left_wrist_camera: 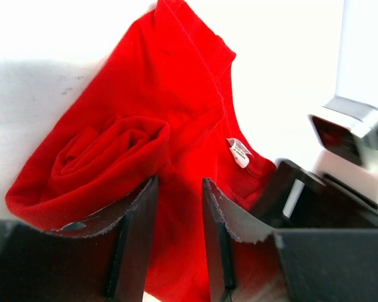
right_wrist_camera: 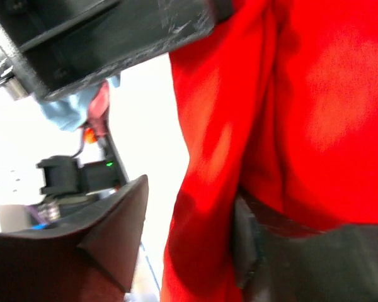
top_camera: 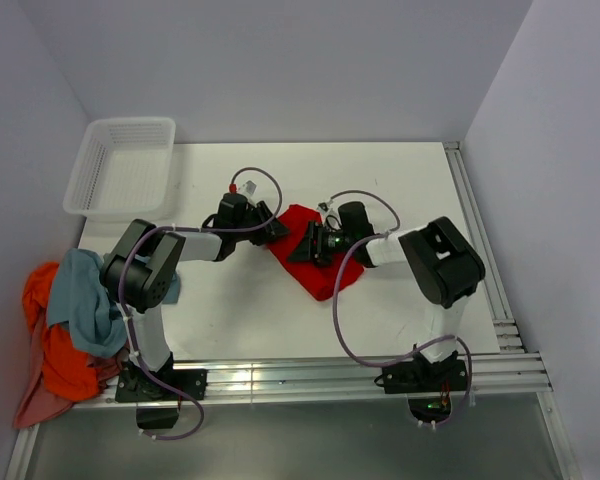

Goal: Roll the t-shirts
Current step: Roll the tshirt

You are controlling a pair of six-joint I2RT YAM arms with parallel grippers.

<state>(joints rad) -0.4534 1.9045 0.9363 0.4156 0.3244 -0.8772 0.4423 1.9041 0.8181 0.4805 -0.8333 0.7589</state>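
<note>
A bright red t-shirt [top_camera: 317, 262] lies mid-table, partly rolled; the roll [left_wrist_camera: 104, 157] and its white neck label [left_wrist_camera: 239, 152] show in the left wrist view. My left gripper [top_camera: 276, 229] sits at the shirt's left edge. Its jaws [left_wrist_camera: 179, 207] stand apart, with red cloth lying in the gap and the roll just outside the left finger [left_wrist_camera: 135, 239]. My right gripper [top_camera: 308, 245] is over the shirt's middle, open [right_wrist_camera: 189, 236], with red cloth [right_wrist_camera: 302, 113] draped against its right finger [right_wrist_camera: 247, 248]. Other t-shirts hang in a heap at the table's left edge: grey-blue [top_camera: 86, 300], orange [top_camera: 58, 355], pale pink [top_camera: 32, 405].
A white perforated basket [top_camera: 120, 165] stands at the back left corner. Metal rails [top_camera: 480, 240] run along the table's right and near edges. Walls close in the back and both sides. The right arm's body [left_wrist_camera: 349, 135] shows close beside my left gripper.
</note>
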